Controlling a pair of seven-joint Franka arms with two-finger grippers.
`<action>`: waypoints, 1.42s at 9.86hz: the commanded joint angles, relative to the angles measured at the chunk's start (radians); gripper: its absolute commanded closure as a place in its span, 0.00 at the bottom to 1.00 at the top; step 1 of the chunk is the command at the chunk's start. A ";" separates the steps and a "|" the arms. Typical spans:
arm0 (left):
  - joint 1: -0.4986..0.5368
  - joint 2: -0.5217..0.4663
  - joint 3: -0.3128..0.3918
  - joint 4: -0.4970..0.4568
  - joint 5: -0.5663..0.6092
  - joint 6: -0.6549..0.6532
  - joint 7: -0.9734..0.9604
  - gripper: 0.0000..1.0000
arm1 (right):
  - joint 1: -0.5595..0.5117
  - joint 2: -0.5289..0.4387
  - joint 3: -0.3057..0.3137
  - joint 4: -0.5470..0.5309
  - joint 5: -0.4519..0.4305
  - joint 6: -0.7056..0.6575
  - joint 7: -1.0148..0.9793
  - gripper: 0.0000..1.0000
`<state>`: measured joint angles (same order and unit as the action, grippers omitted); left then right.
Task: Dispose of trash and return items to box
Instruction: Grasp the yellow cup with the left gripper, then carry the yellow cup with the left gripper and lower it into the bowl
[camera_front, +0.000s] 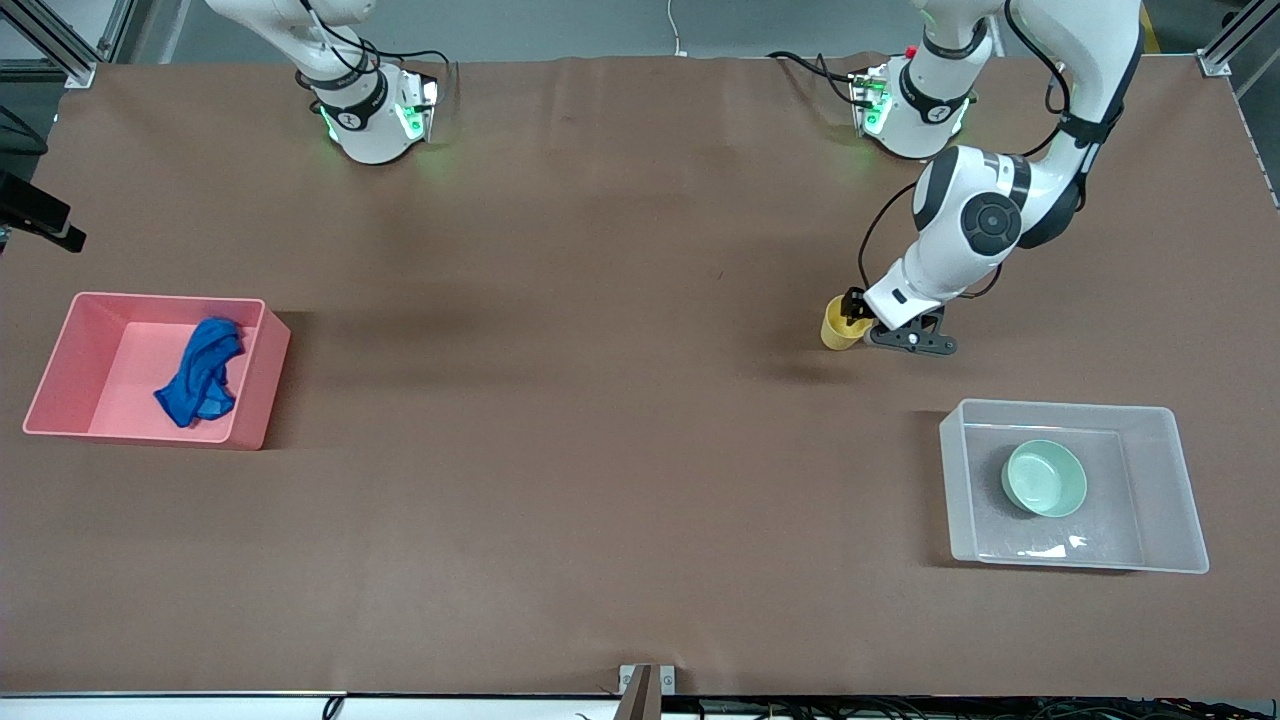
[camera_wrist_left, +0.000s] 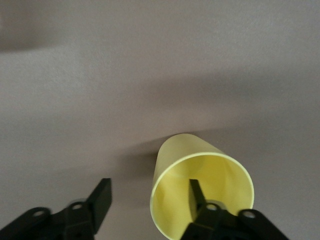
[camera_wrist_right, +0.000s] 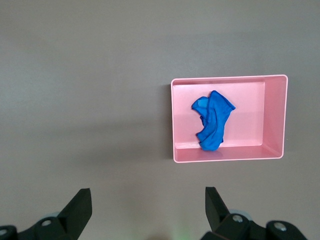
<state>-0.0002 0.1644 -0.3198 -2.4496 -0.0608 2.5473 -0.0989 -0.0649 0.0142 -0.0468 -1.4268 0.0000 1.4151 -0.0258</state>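
The yellow cup (camera_front: 838, 325) stands upright on the brown table, toward the left arm's end and farther from the front camera than the clear box (camera_front: 1170, 480). My left gripper (camera_front: 855, 318) is open at the cup's rim. In the left wrist view one finger (camera_wrist_left: 196, 192) is inside the cup (camera_wrist_left: 200, 170) and the other finger (camera_wrist_left: 102, 195) is outside it; the left gripper (camera_wrist_left: 149, 186) straddles the cup's wall. The mint-green bowl (camera_front: 1045, 478) lies in the box. The blue cloth (camera_front: 200, 372) lies in the pink bin (camera_front: 262, 395). My right gripper (camera_wrist_right: 147, 192) is open and empty, high over the table.
The right wrist view shows the pink bin (camera_wrist_right: 277, 115) with the blue cloth (camera_wrist_right: 212, 120) in it, at the right arm's end of the table. The right arm waits near its base. Wide bare brown table lies between the bin and the box.
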 joint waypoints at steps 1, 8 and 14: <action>0.013 0.037 -0.013 -0.020 0.021 0.021 -0.010 1.00 | -0.004 -0.006 0.004 -0.009 -0.003 0.001 0.003 0.00; 0.005 -0.027 0.134 0.295 0.019 -0.245 0.046 1.00 | -0.004 -0.006 0.004 -0.009 -0.005 -0.007 -0.002 0.00; 0.012 0.387 0.433 0.900 0.006 -0.452 0.360 1.00 | -0.006 -0.006 0.004 -0.009 -0.003 -0.007 -0.002 0.00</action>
<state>0.0177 0.4181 0.0928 -1.6636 -0.0601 2.1149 0.2380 -0.0655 0.0145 -0.0476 -1.4284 0.0000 1.4109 -0.0263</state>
